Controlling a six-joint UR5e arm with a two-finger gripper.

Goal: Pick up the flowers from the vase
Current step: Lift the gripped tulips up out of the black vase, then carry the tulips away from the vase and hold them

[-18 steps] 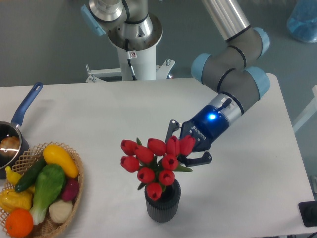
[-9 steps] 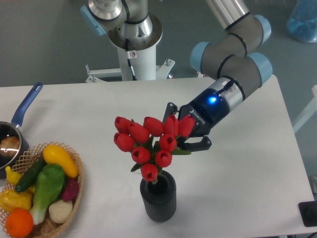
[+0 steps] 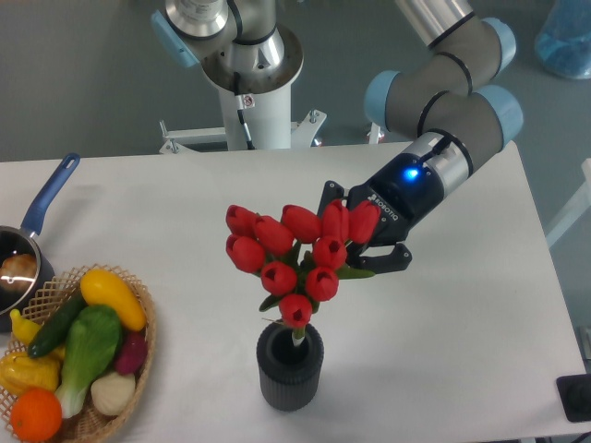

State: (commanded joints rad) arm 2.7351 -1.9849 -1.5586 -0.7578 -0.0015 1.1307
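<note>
Red flowers [image 3: 294,258] are up in the air, right above the vase [image 3: 290,366]. Only the thin stem ends dip into its round mouth. The gripper [image 3: 362,242] is squeezed shut on the right side of the bunch, with red tulips in front of its black fingers [image 3: 386,262]. A blue light glows on the arm [image 3: 434,166] behind it. The dark ribbed vase stands upright on the white table [image 3: 175,212]. Far to the left sit a basket [image 3: 138,355] of toy vegetables [image 3: 78,355] and a blue-handled saucepan [image 3: 32,245].
</note>
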